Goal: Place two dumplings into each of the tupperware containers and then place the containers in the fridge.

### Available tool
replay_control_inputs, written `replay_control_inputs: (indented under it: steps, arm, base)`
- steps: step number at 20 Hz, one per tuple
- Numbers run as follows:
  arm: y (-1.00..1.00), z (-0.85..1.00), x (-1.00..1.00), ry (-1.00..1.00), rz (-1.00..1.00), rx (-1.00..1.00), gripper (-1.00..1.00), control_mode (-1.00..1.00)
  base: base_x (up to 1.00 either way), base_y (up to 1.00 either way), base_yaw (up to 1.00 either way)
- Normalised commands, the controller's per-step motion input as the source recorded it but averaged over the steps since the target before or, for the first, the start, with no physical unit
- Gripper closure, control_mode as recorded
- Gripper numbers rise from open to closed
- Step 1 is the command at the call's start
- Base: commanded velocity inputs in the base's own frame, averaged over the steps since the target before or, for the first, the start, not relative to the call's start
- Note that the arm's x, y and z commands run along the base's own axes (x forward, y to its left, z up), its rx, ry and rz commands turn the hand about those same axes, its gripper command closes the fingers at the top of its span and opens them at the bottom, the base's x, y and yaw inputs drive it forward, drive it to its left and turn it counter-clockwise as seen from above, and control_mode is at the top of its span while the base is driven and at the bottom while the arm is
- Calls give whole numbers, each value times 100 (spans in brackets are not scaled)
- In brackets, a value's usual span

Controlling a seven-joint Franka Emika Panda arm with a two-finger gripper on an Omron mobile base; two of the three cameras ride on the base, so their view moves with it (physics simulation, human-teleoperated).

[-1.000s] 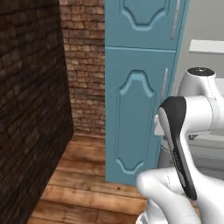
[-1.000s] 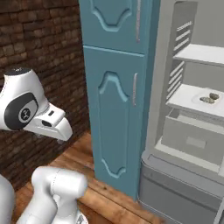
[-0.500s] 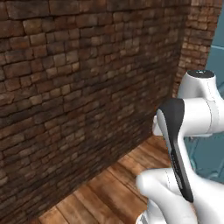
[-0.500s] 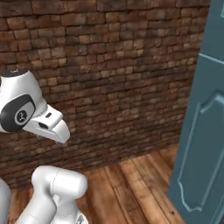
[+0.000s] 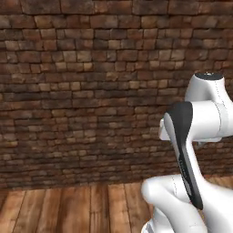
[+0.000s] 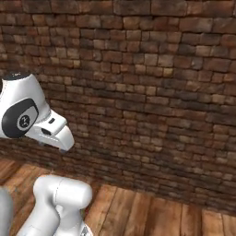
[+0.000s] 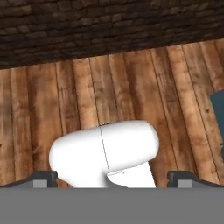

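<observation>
Dark brown brick wall (image 6: 147,78) spans frame, mortar lines running slightly downhill toward right. Wooden plank floor (image 6: 152,214) meets wall base — warm reddish boards, seams angled. White robot arm (image 6: 32,120) rises at lower left — rounded joint with dark round cap, white link curving below it.

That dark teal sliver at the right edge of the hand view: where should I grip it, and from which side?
That can't be settled yet. The dark teal sliver is cut off by the frame edge, beside the brown wooden plank floor, so its shape and any part to grip are hidden. The open gripper points at the floor. I'd bring it into view first.
</observation>
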Motion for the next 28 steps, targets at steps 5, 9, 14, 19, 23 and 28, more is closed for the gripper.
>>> replay_control_inputs:
  steps: [5,9,14,19,23,28]
  arm:
    - [0,0,0,0,0,0,-100,100]
    - [0,0,0,0,0,0,-100,100]
    - [0,0,0,0,0,0,-100,100]
    - [0,0,0,0,0,0,-100,100]
    - [0,0,0,0,0,0,-100,100]
    - [0,0,0,0,0,0,-100,100]
  base:
    - [-11,0,100]
    - [-6,0,100]
    - [0,4,99]
    - [10,13,94]
    - [35,2,91]
    - [75,-2,69]
